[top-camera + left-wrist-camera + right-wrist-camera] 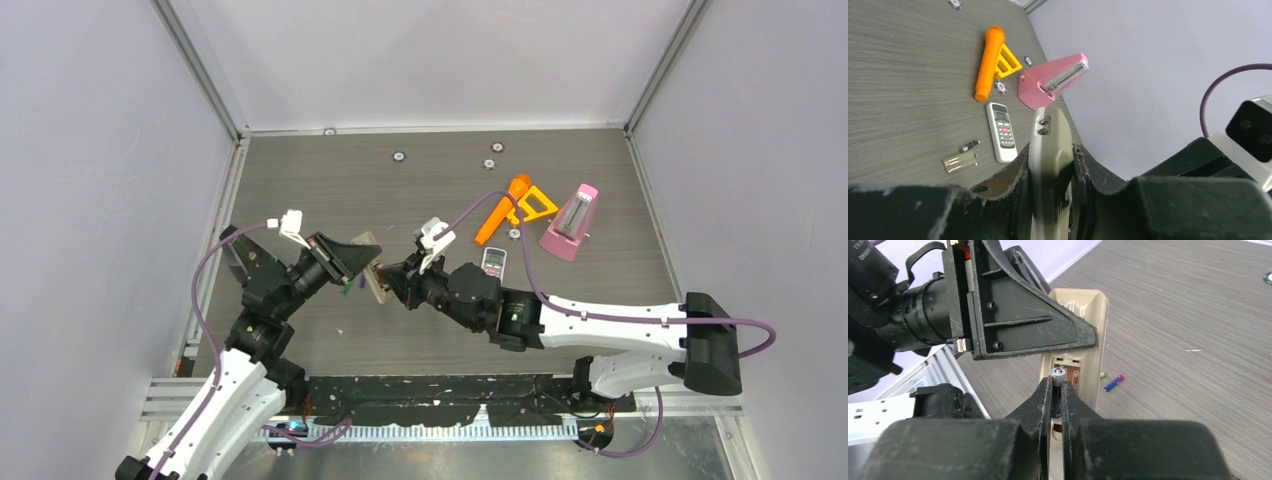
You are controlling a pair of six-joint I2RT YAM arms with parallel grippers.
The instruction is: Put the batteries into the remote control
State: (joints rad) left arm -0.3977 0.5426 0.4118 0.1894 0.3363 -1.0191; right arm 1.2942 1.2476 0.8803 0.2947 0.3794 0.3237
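Clamping a beige plastic remote control between them, the jaws of the left arm are standing nearly closed and holding it up off the grey wood-grain counter, with its open battery bay facing the other arm. The jaws of the right arm are pinching, almost shut, a dark cylindrical battery with a silvery end, whose tip is sitting at the upper end of that bay. A purple battery and a green battery are lying close together on the counter near the held remote. Off to the right, another dark battery is lying just beside a pale rectangular cover and near a white remote with red buttons. An orange flashlight-shaped tool, a yellow plastic frame and a pink metronome are resting beyond them.
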